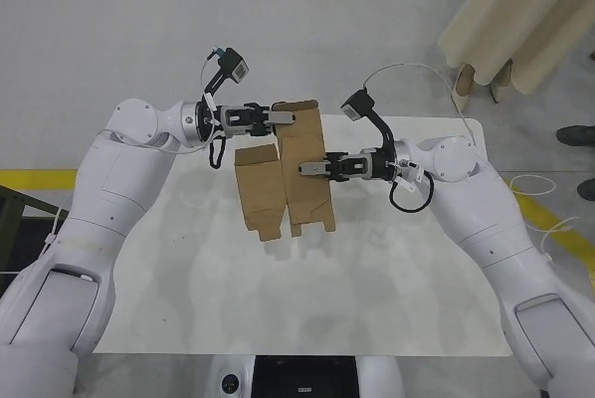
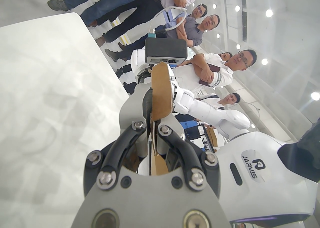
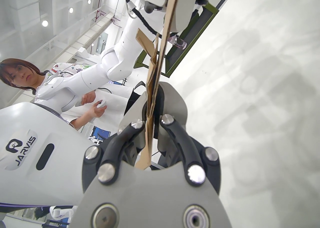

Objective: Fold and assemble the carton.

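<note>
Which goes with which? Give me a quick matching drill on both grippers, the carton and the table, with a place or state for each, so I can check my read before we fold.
Things:
1. left gripper
2. right gripper
3. carton
4. table

Places or states:
A. white, underneath everything else
B. brown, flat, held between both grippers
C. shut on the carton's far end
D. shut on the carton's side edge, about midway along

Pairs: 1-C, 2-D, 3-B, 4-A.
</note>
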`<state>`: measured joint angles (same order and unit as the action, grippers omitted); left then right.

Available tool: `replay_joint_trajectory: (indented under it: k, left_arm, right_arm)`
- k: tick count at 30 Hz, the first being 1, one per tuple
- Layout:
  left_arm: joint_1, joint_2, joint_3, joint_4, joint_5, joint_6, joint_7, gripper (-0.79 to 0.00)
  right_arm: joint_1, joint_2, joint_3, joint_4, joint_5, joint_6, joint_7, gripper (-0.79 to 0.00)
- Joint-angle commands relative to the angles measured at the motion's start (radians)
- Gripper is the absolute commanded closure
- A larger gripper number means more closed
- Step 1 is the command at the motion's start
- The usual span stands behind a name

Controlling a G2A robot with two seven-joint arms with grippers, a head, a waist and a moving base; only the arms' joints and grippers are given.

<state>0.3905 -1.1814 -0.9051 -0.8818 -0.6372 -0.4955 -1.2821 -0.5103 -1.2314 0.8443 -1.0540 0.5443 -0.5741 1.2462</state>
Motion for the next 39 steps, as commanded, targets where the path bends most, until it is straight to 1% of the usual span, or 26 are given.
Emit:
replay_joint_trajectory:
  k: [1,2,3,8,13,17,21,29,35,39]
  left_arm:
    - [0.002,-0.001,-0.004,-0.006,-0.001,0.0,-0.006,-0.08]
    - [0.004,-0.001,-0.007,-0.008,-0.007,0.001,-0.005,-0.493]
    - [0.006,-0.002,-0.011,-0.008,-0.018,0.006,0.0,-0.785]
    - [0.005,-0.002,-0.038,-0.016,-0.046,0.01,0.017,-0.785]
    - [0.006,0.003,-0.07,-0.011,-0.028,-0.003,0.077,-0.785]
    - [0.015,0.012,-0.102,0.001,0.012,-0.014,0.147,-0.785]
    - [0.041,0.022,-0.131,-0.013,0.057,-0.01,0.211,-0.785]
    - [0.117,0.038,-0.158,-0.103,0.118,0.047,0.254,-0.785]
    - [0.164,0.043,-0.161,-0.169,0.15,0.077,0.266,-0.785]
    - [0.181,0.042,-0.16,-0.192,0.155,0.099,0.277,-0.785]
  right_arm:
    - [0.0,0.001,-0.003,0.0,0.007,0.001,0.001,0.0]
    - [0.0,0.002,-0.004,0.0,0.009,0.002,0.002,0.0]
    - [0.0,0.003,-0.006,-0.001,0.011,0.003,0.003,0.0]
    - [0.0,0.006,-0.01,0.0,0.023,0.004,0.004,0.0]
    - [-0.002,0.008,0.0,0.025,0.049,-0.008,-0.008,0.0]
    - [0.005,0.009,0.02,0.077,0.046,-0.023,-0.035,0.0]
    - [0.013,0.01,0.044,0.13,-0.004,0.003,-0.161,0.0]
    - [-0.007,0.006,0.085,0.115,-0.046,0.057,-0.387,0.0]
    - [-0.024,0.001,0.104,0.078,-0.049,0.09,-0.468,0.0]
    - [-0.033,-0.002,0.109,0.051,-0.061,0.105,-0.489,0.0]
